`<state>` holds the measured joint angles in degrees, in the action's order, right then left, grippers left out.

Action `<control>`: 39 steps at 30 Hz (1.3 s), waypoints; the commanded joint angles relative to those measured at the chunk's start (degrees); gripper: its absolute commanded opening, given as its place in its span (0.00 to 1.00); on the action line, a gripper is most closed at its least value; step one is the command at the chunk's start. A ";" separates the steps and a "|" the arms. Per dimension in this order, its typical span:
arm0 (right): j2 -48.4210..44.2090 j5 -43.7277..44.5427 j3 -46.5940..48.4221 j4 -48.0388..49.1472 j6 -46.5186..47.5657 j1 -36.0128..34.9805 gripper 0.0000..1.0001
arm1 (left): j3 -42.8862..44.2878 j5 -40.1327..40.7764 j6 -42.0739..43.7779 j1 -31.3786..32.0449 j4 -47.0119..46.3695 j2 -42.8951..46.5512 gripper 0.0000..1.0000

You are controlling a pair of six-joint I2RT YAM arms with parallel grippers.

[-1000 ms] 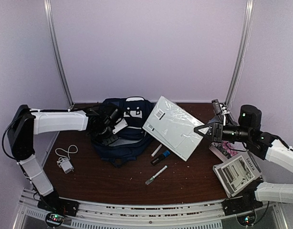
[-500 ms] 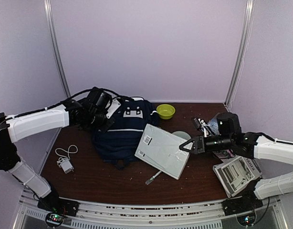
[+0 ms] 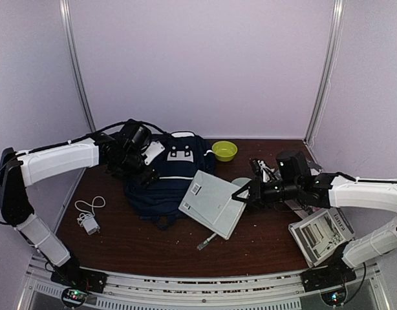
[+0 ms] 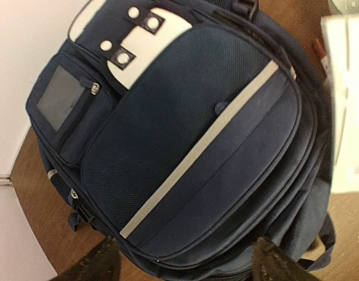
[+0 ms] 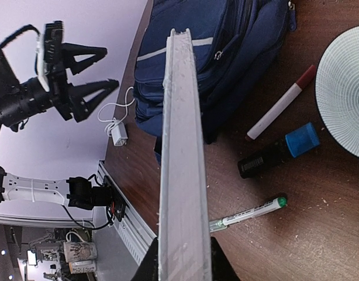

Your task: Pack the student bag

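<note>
The student bag (image 3: 167, 184) is a navy backpack with a white stripe, lying front-up at the back left of the table. It fills the left wrist view (image 4: 185, 134). My left gripper (image 3: 141, 169) hovers just above the bag's upper left side, open, with nothing between its fingers (image 4: 182, 266). The right wrist view shows its jaws spread (image 5: 111, 67). My right gripper (image 3: 241, 194) is shut on a thin white book (image 3: 210, 203). The book is tilted in the air, right of the bag, and appears edge-on (image 5: 182, 146) between my right fingers (image 5: 182, 264).
A yellow-green bowl (image 3: 224, 150) and a pale plate (image 3: 245, 183) sit behind the book. A marker (image 5: 280, 103), a black tube with a blue cap (image 5: 277, 152) and a green-capped pen (image 5: 249, 213) lie under it. There is a white charger (image 3: 90, 221) front left and a printed booklet (image 3: 321, 234) front right.
My left gripper has let go of the bag's top and opened, rising above it. My right arm has carried the white book down and left, closer to the bag.
</note>
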<state>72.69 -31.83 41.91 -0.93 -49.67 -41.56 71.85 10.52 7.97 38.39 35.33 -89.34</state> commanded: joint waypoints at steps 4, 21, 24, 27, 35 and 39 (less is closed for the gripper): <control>-4.86 3.73 2.97 6.29 1.01 0.08 0.00 | -0.50 -1.19 6.81 -6.02 0.15 -8.11 0.92; -1.88 1.68 3.37 5.53 3.92 0.08 0.00 | 1.96 1.93 18.70 -6.26 -5.25 -20.75 0.45; -2.62 1.99 2.62 6.10 3.49 0.08 0.00 | 0.54 1.08 16.74 -6.14 -7.82 -18.98 0.00; -3.43 2.44 2.42 5.79 3.67 0.08 0.00 | -1.15 2.20 13.55 -6.19 -11.29 -15.26 0.00; -5.21 2.91 2.83 7.49 -0.63 -0.07 0.00 | -2.44 4.30 -0.44 -6.20 -13.17 -3.25 0.00; -5.62 4.05 1.92 10.78 -4.98 -1.39 0.00 | -3.02 1.91 -6.91 -6.04 -13.42 3.32 0.00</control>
<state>70.41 -28.38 42.63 -1.72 -49.78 -41.78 68.97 13.08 11.77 32.93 27.20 -92.82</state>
